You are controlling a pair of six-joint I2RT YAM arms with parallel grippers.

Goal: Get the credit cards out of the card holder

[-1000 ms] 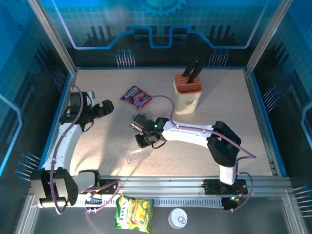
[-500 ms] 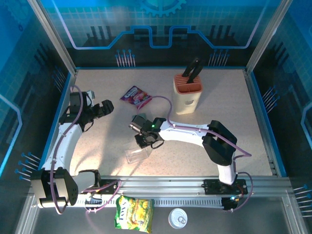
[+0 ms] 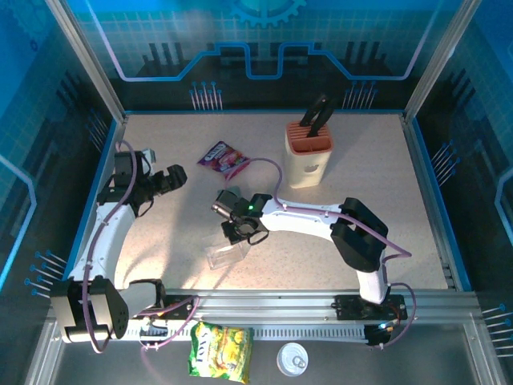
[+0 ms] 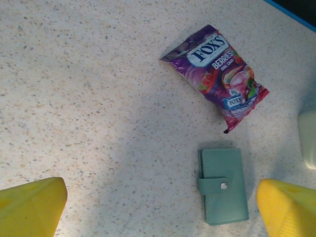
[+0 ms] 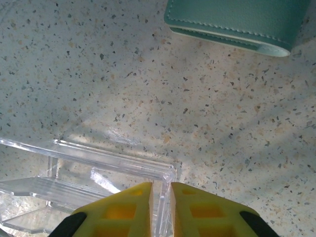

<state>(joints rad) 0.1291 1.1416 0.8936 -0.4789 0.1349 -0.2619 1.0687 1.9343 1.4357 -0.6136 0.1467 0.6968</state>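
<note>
Near ctr: R gripper point(image 5: 161, 190) pinches clear box point(image 5: 98, 158) wall | card holder point(image 4: 223, 185) shut

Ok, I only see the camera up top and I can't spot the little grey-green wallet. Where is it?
Observer: The left wrist camera shows the small grey-green folding card holder lying flat on the speckled table, near the purple-red snack packet but not touching it.
Operator: Is it open?
Observer: No. It is folded shut, with its snap tab fastened across the front.
Operator: So what is the right arm pinching?
Observer: In the right wrist camera, the right gripper is pinched shut on one thin wall of the clear plastic box. The card holder lies apart from it.
</note>
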